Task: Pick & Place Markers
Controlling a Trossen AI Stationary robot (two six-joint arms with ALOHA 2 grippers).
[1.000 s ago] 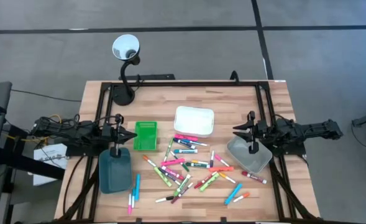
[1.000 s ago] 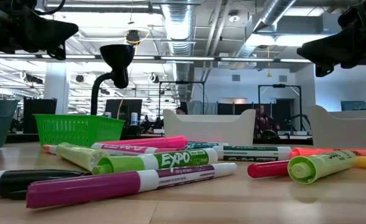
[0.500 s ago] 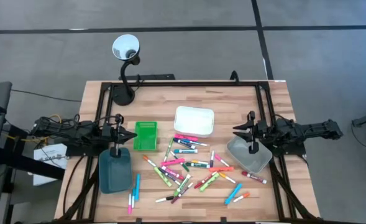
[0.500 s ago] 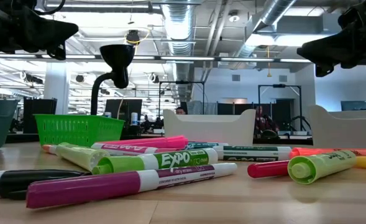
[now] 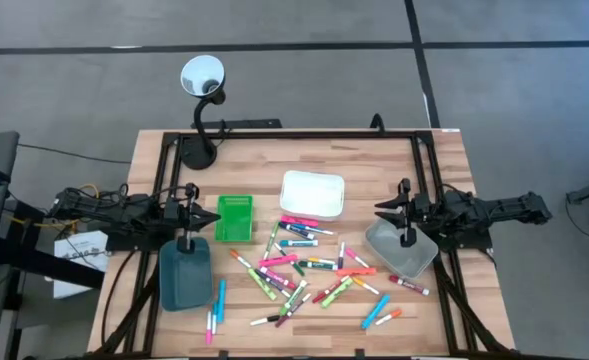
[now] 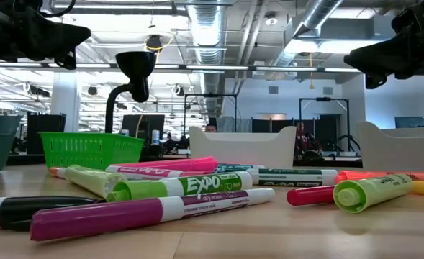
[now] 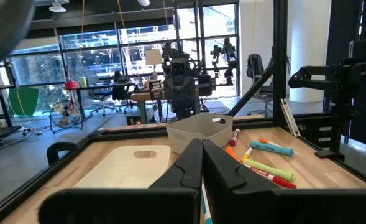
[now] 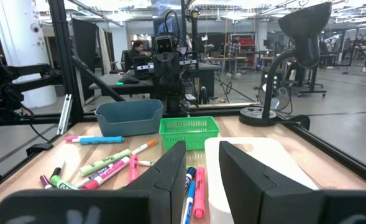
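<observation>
The markers point(image 5: 304, 265) lie scattered flat on the wooden table's middle, with pink, green, blue, orange and red caps; they fill the low view's foreground point(image 6: 176, 188). My left gripper point(image 5: 199, 212) hovers shut near the table's left edge, above the teal tray point(image 5: 184, 272); its fingers meet in the left wrist view point(image 7: 201, 163). My right gripper point(image 5: 386, 212) hovers open near the right edge, above the clear grey tray point(image 5: 402, 250), with a gap between its fingers in the right wrist view point(image 8: 202, 163). Neither gripper touches anything.
A green tray point(image 5: 234, 218) and a white tray point(image 5: 312, 193) stand on the far side of the markers. A gooseneck lamp point(image 5: 202, 80) rises from its base point(image 5: 196, 152) at the far left corner. A black frame point(image 5: 294, 135) borders the table.
</observation>
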